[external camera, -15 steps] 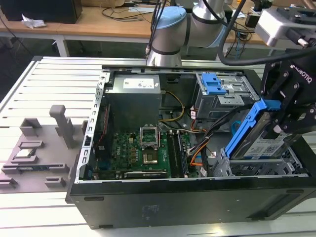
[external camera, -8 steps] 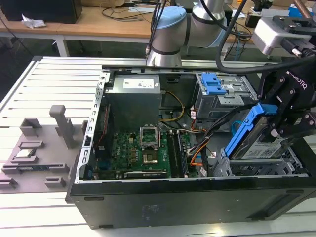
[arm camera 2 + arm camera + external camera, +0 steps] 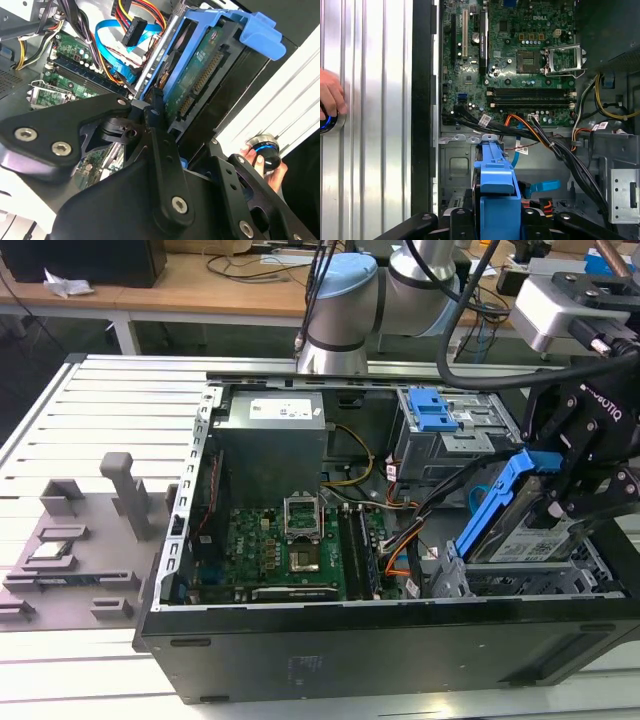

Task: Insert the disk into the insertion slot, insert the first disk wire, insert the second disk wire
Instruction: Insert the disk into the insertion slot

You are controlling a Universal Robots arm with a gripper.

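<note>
- The gripper (image 3: 562, 502) is clamped on the disk (image 3: 528, 535); in the second wrist view a finger (image 3: 157, 125) presses the edge of its blue frame.
- The disk is tilted steeply, its lower end at the top of the slot (image 3: 598, 565), not lying flat in it.
- The first wire (image 3: 134, 17), orange, red and black, hangs beside the disk with its dark plug free.
- The second wire (image 3: 107, 42), blue, loops just beside it over the bare case floor.
- A hand (image 3: 329, 95) rests on a round button (image 3: 327, 123) on the table (image 3: 375, 100).
</note>
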